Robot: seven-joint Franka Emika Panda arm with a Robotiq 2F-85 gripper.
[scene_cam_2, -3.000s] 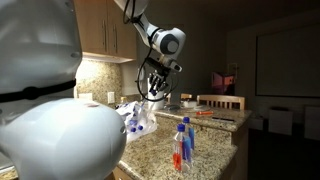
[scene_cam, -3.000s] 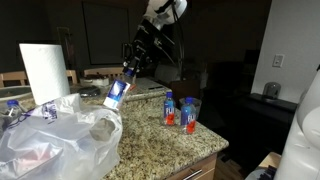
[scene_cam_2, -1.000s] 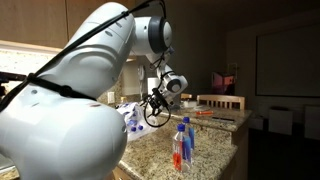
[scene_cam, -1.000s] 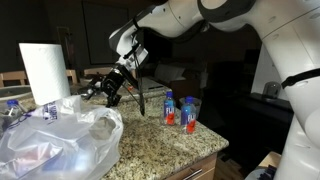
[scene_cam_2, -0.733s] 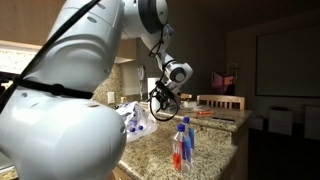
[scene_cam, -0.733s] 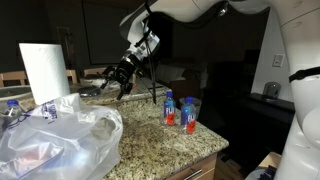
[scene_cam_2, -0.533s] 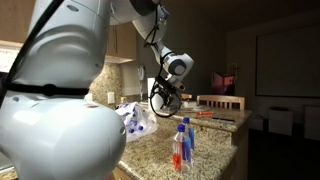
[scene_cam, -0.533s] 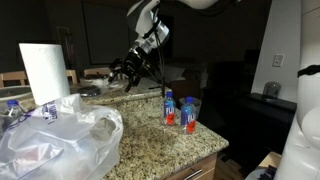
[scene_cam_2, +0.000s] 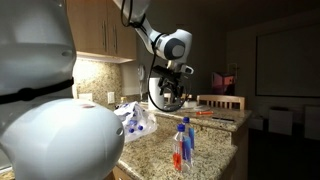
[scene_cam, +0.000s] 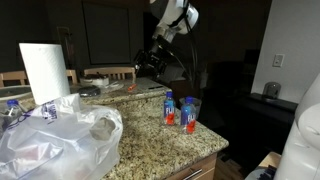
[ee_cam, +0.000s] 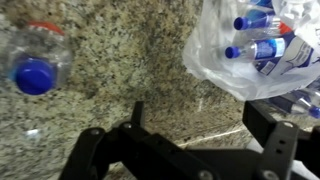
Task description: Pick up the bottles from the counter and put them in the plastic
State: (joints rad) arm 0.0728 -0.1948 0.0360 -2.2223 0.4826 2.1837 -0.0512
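Two clear bottles with blue caps and red labels [scene_cam: 170,108] [scene_cam: 188,114] stand together on the granite counter, seen in both exterior views [scene_cam_2: 181,146]. The wrist view shows one blue cap [ee_cam: 33,74] from above at the far left. The crumpled clear plastic bag [scene_cam: 62,138] [scene_cam_2: 135,118] [ee_cam: 252,52] lies on the counter with several bottles [ee_cam: 258,48] inside it. My gripper [scene_cam: 150,62] [scene_cam_2: 171,97] [ee_cam: 205,120] hangs above the counter between bag and standing bottles, open, with only bare granite between its fingers [ee_cam: 271,125].
A white paper towel roll [scene_cam: 43,72] stands behind the bag, with another bottle [scene_cam: 12,108] at the far left. Wooden chairs [scene_cam: 108,72] and a table [scene_cam_2: 215,113] lie beyond the counter. The counter's front edge [scene_cam: 200,158] runs close to the standing bottles.
Three seconds ago the gripper held a bottle over the bag; now it is empty. Over the last second it has swung away from the bag toward the standing bottles and sunk slightly.
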